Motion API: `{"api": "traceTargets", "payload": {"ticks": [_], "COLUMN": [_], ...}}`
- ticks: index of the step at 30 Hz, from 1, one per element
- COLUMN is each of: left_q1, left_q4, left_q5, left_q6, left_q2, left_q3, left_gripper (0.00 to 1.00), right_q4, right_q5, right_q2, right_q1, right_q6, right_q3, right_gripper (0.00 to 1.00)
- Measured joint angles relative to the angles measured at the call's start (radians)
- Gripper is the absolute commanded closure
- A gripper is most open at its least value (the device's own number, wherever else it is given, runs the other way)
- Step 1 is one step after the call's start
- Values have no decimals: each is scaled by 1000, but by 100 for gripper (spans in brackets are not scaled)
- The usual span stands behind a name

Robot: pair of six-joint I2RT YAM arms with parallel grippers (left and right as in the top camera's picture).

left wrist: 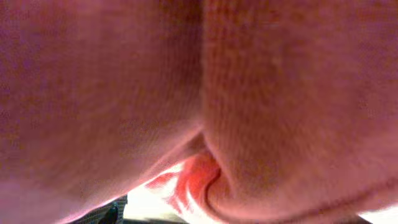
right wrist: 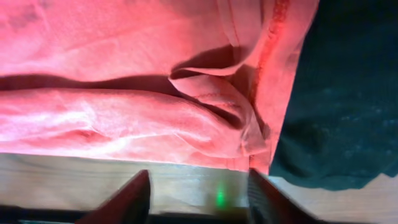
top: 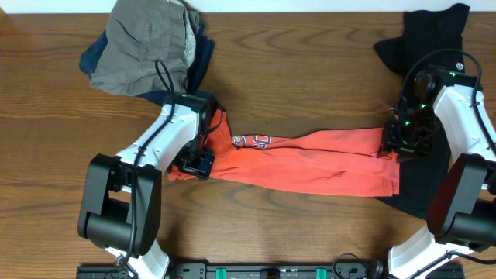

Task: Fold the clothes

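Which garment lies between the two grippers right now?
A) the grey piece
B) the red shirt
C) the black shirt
B: the red shirt runs from the left gripper to the right gripper, while the black shirt and grey piece sit off to the sides.

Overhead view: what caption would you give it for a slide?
Left arm and right arm at either end of a red T-shirt laid long on a wooden table.
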Motion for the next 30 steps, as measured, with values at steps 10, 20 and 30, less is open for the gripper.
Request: {"api": "traceTargets", "payload": {"ticks": [10,20,30], "left_q1": [0,0,0], "left_q4": [-5,-3,3], "left_q5": [0,0,1], "left_q6": [-8,-8,-8], "left_q2": [-43,-46,-46], "left_q3": [147,151,151], "left_gripper": [8,9,8], "right_q4": [159,380,432], "right_q5": [39,119,65], "right_q2": [0,0,-16], "right_q1": [-1,-29,-26], "right_q6": [46,106,110], "right_q3": [-149,-286,-316], "right_gripper": [45,55,92]}}
